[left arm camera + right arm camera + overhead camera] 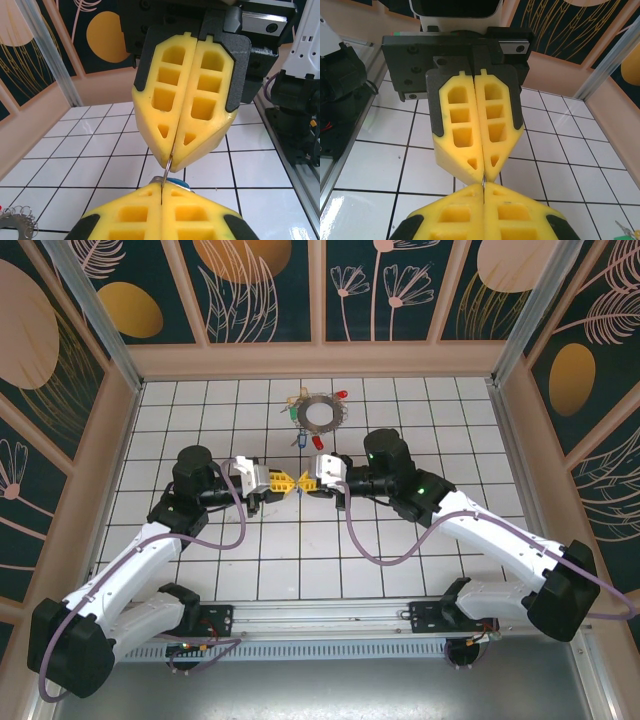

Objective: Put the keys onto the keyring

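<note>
Left arm, right arm — jaws pinched, tip-to-tip

No text, label, brand, number or sign can be read in any of the views.

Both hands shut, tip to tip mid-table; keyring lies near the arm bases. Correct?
No: the keyring lies at the far side of the table, beyond the hands, per the top external view. The left hand and right hand are shut, tip to tip, mid-table.
</note>
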Controlling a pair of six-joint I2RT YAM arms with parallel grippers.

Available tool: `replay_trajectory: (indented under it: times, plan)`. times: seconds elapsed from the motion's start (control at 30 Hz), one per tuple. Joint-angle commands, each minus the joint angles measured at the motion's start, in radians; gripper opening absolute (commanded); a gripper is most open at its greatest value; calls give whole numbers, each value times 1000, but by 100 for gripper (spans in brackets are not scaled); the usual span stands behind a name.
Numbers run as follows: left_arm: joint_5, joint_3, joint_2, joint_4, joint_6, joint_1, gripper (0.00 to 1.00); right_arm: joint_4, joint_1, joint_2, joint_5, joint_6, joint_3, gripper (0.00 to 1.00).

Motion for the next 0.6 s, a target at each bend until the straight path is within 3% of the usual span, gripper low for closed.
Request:
replay_trajectory:
  times: [0.0,0.1,0.37,0.57]
  plan:
    - [4,22,-5,-5,17,-5,10,56,9,-6,-52,13,25,0]
    - [3,24,-3,-2,13,-5,14,64,9,-7,-54,19,21,0]
    - [11,27,-6,8,7,-5,10,70,10,-3,-44,25,13,0]
    - [14,22,-11,49,-27,-5,17,65,10,-2,-35,25,6,0]
